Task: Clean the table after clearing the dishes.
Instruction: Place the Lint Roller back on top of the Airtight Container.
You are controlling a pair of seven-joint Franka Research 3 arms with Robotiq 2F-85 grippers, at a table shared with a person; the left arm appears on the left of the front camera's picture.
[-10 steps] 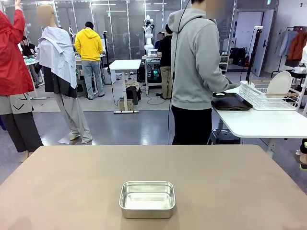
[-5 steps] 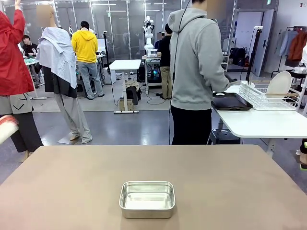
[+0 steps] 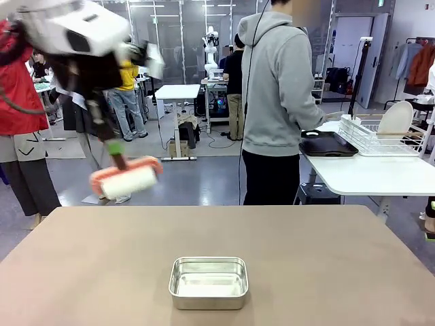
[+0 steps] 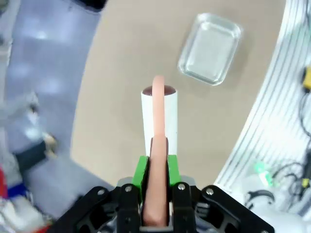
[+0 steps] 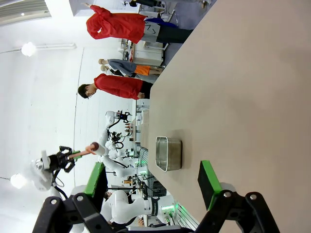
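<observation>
The taupe table (image 3: pixel 326 258) stretches across the front view. My left gripper (image 3: pixel 112 147) hangs above the table's far left edge, shut on the orange handle of a cleaning roller (image 3: pixel 126 179) with a white roll. In the left wrist view the green pads (image 4: pixel 141 175) of my left gripper (image 4: pixel 156 171) clamp that handle, and the roller (image 4: pixel 159 114) points down at the table (image 4: pixel 121 63). Low over the table (image 5: pixel 233 97), my right gripper (image 5: pixel 152 179) stands open with nothing between its fingers. Of the dishes, a dark tray (image 3: pixel 328 144) lies on the white side table and a white plate (image 3: pixel 396 117) stands in a rack.
A shiny steel pan (image 3: pixel 208 282) sits near the table's front middle, also seen as the pan (image 4: pixel 210 47) and the pan (image 5: pixel 168 154). A person in a grey hoodie (image 3: pixel 279 88) stands at the white side table (image 3: pixel 374 175), back turned. Other people stand farther off.
My left arm has swung in from the left with the roller; half a second ago only the roll's end showed at the left edge. The person's hands shifted slightly at the tray.
</observation>
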